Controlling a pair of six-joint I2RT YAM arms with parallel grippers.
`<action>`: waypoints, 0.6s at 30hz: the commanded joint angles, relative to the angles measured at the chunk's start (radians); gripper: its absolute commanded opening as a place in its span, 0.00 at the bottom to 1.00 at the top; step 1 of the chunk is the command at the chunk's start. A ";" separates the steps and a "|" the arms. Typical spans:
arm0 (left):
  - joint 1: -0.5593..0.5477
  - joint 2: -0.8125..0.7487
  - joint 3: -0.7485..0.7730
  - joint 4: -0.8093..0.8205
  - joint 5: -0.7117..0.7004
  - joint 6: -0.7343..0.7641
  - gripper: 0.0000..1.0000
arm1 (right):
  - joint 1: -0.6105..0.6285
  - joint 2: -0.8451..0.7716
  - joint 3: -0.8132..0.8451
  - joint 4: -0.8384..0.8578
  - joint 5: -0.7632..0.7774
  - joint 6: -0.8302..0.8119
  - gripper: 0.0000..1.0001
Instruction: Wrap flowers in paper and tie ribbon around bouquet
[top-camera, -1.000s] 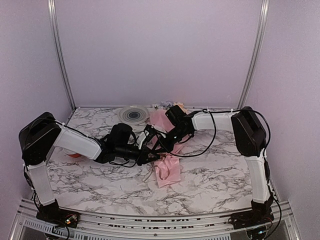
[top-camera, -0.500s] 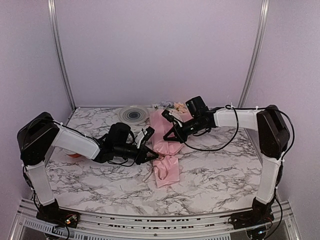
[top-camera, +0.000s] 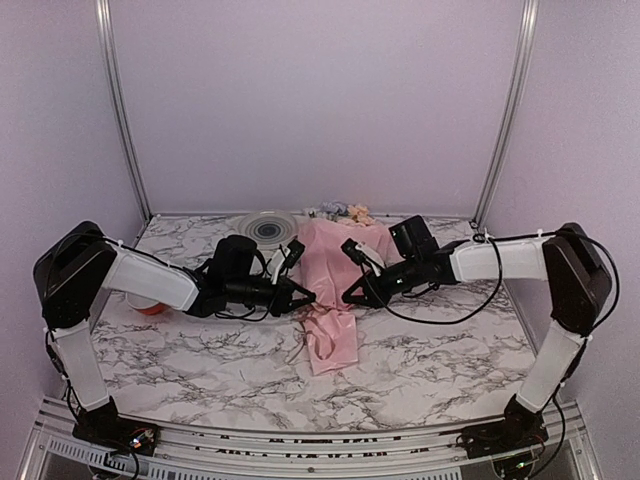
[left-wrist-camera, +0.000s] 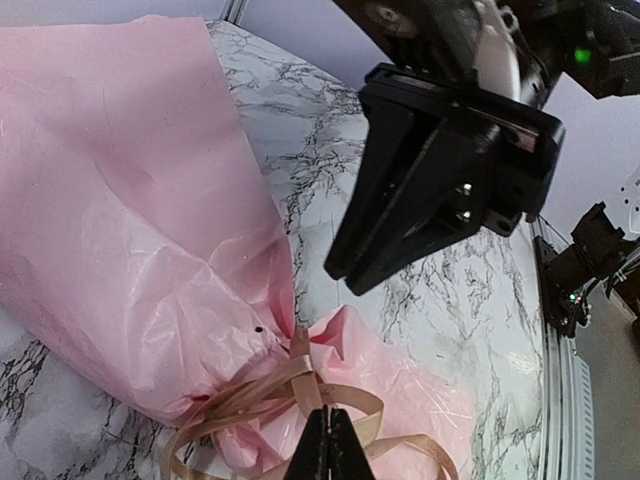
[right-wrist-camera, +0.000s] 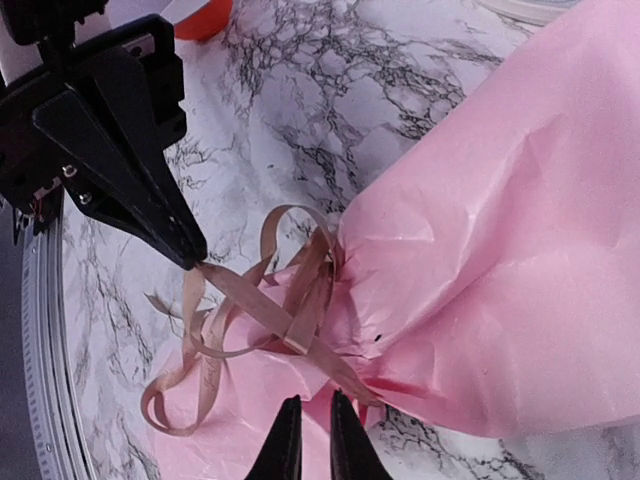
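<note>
Bouquet (top-camera: 335, 255) is noted lying on table (top-camera: 450, 350), long axis far-to-near, neck tied w/ ribbon (right-wrist-camera: 250, 300) btwn both tips: L gripper (top-camera: 308, 297) is clamped on a strand at left, R gripper (top-camera: 347, 299) is held slightly parted, empty, just right of knot.

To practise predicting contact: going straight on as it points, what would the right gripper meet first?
Probably the ribbon tied round the bouquet, just ahead of the right gripper; depth is unclear.

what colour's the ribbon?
The ribbon is plain tan-beige; best seen in the right wrist view, looped at the bouquet neck.
</note>
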 joint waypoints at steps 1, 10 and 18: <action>0.003 0.019 0.013 0.038 0.014 -0.022 0.00 | 0.108 -0.134 -0.126 0.144 0.133 0.132 0.14; 0.003 0.012 -0.014 0.053 0.000 -0.045 0.00 | 0.156 -0.124 -0.253 0.327 0.158 0.270 0.39; 0.001 0.006 -0.039 0.069 -0.029 -0.065 0.00 | 0.200 -0.093 -0.309 0.424 0.136 0.296 0.38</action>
